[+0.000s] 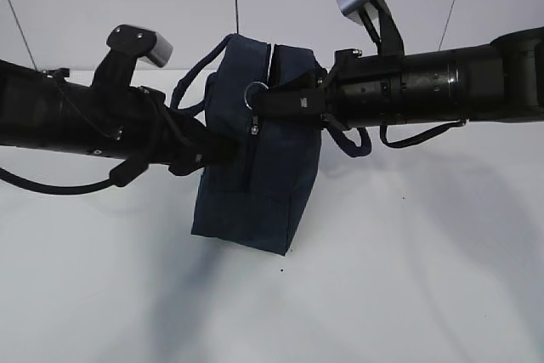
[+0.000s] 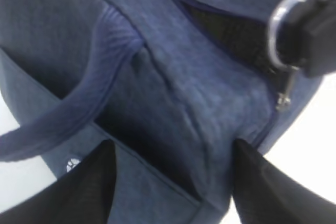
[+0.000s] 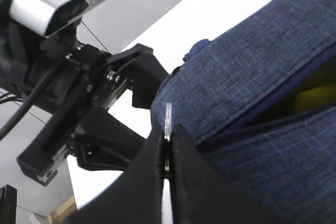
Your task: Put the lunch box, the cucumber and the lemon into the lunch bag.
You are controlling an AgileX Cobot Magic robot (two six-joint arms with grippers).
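The navy lunch bag (image 1: 255,184) stands mid-table between both arms, its top zipper partly undone. My right gripper (image 1: 269,102) is shut on the zipper's metal ring pull (image 3: 168,120), edge-on between the fingertips in the right wrist view; the same ring (image 2: 281,30) shows in the left wrist view. Through the zipper gap a bit of yellow, the lemon (image 3: 313,99), lies inside the bag. My left gripper (image 2: 170,148) is closing on the bag's end, jaws wide, creased fabric (image 2: 210,98) filling the gap. The lunch box and the cucumber are hidden.
One loop handle (image 2: 79,103) crosses the bag's side above a small white logo (image 2: 72,165); the other handle (image 1: 357,144) hangs under the right arm. The left arm's camera housing (image 3: 58,1) sits close beside the bag. White tabletop (image 1: 408,278) lies in front.
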